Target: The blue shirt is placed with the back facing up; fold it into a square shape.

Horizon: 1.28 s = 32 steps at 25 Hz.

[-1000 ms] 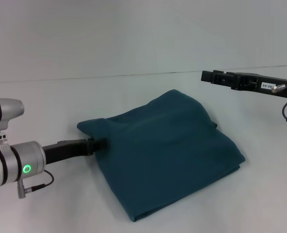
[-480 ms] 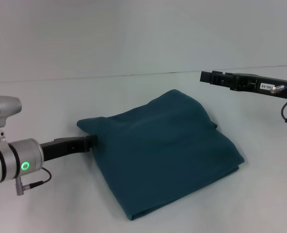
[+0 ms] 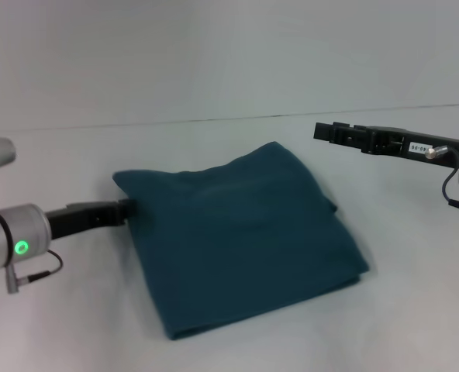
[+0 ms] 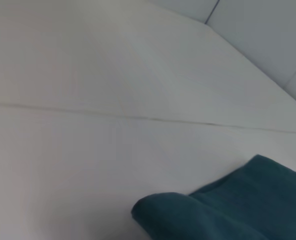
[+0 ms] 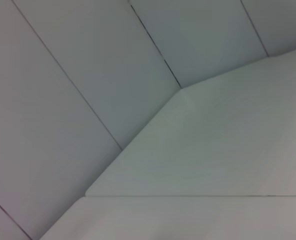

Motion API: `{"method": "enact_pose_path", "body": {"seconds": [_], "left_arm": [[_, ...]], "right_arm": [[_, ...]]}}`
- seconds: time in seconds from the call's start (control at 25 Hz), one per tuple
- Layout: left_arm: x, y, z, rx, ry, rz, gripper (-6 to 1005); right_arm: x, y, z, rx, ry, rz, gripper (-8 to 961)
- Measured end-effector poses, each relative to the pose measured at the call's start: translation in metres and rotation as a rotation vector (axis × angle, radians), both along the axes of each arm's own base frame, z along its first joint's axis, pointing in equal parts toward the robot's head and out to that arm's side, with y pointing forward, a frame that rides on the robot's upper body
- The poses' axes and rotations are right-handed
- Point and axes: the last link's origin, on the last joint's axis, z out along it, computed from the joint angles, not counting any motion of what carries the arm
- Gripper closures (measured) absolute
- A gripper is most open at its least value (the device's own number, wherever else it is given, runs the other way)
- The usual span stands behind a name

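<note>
Shirt, blue [image 3: 241, 236]: folded to a rough square, flat on white worktop [image 3: 415, 310], centre. Left gripper [image 3: 123, 209]: low at shirt's left edge, jaws closed on fabric. Right gripper [image 3: 322, 131]: raised far right, clear of shirt; jaws' state cannot be told.

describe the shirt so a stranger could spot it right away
On the pale table, look in the middle between the two arms. The shirt is a dark teal cloth folded into a rough square, with the left tool at its left edge; nothing else there is coloured.
</note>
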Motion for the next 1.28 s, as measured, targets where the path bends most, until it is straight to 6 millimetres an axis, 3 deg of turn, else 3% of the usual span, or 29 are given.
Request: {"method": "enact_pose_path", "body": {"seconds": [0.44, 0.72, 1.28], "left_arm": [[0.002, 0.020, 0.022, 0.036, 0.122, -0.053, 959], [0.021, 0.035, 0.025, 0.049, 0.135, -0.101, 943], [0.019, 0.036, 0.027, 0.102, 0.155, -0.094, 912]], "right_arm": [[0.002, -0.006, -0.009, 0.000, 0.022, -0.012, 360], [0.003, -0.007, -0.013, 0.013, 0.023, -0.011, 360], [0.002, -0.006, -0.013, 0.031, 0.008, 0.006, 360]]}}
